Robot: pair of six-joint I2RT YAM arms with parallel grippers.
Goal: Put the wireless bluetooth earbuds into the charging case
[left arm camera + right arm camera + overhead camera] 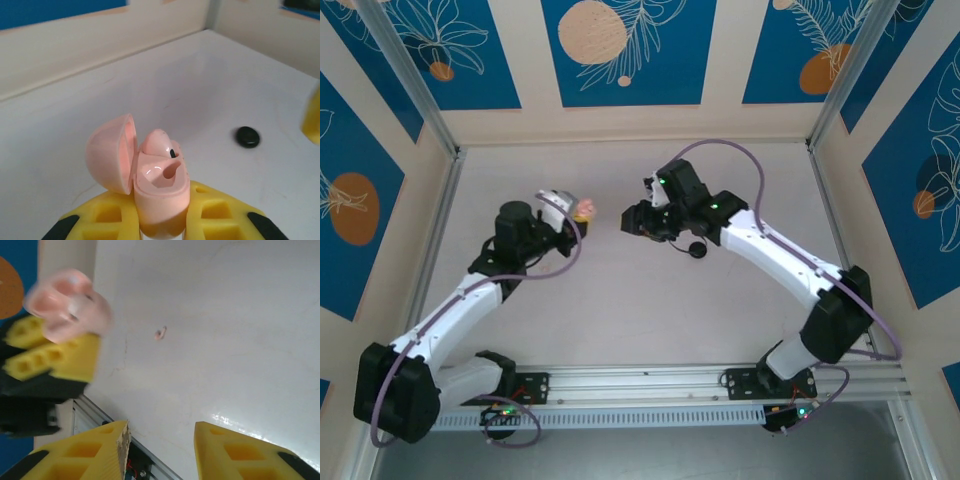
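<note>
My left gripper (162, 200) is shut on the pink charging case (161, 186), which it holds upright with its lid (109, 152) swung open to the left. One pink earbud (159, 142) with a black spot sits in the far slot. The near slot (172, 171) is empty. In the right wrist view, a tiny pink comma-shaped piece (160, 333), apparently the other earbud, lies on the white table. My right gripper (160, 425) is open with nothing between its fingers, just right of the case (583, 209) in the top view.
A round black puck (248, 136) lies on the table (620, 300) right of the case, under the right arm (697, 249). The aluminium rail (650, 380) runs along the near edge. Walls close in the table at back and sides.
</note>
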